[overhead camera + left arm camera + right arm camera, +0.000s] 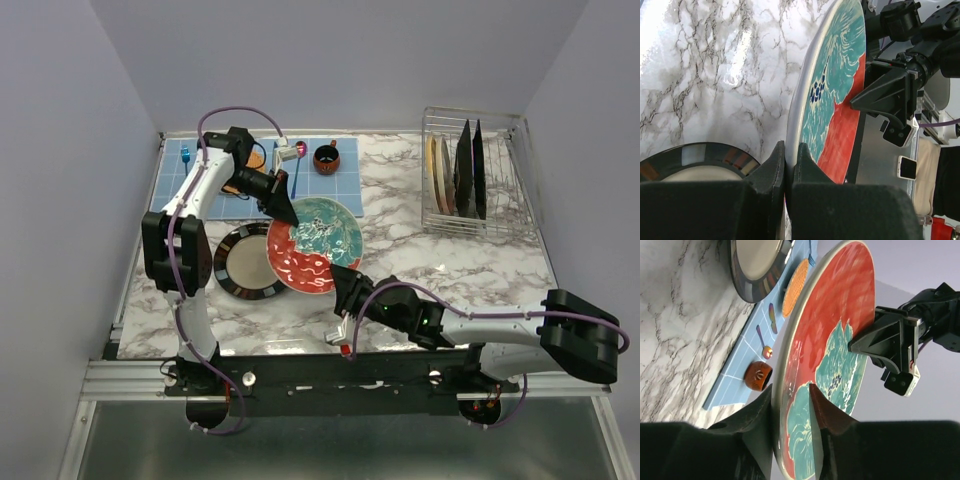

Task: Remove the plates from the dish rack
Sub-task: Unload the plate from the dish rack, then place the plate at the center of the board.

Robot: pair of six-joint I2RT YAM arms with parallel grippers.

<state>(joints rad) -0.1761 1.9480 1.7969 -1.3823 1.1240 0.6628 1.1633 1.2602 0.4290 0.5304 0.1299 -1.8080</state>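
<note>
A round red plate with a teal centre [312,245] hangs tilted above the table between both arms. My left gripper [290,212] is shut on its far rim; in the left wrist view the jaws [791,155] pinch the plate's edge [832,90]. My right gripper [345,290] straddles the near rim [830,340] with its jaws [792,400] open, one finger standing off the painted face. A black-rimmed beige plate [247,262] lies flat on the table, partly under the red one. The dish rack [505,215] at the back right holds upright plates, pale [438,172] and dark [470,168].
A blue mat [345,185] lies at the back left with an orange cup [326,157], a spoon [763,342] and an orange woven disc [797,282] on it. The walls stand close on both sides.
</note>
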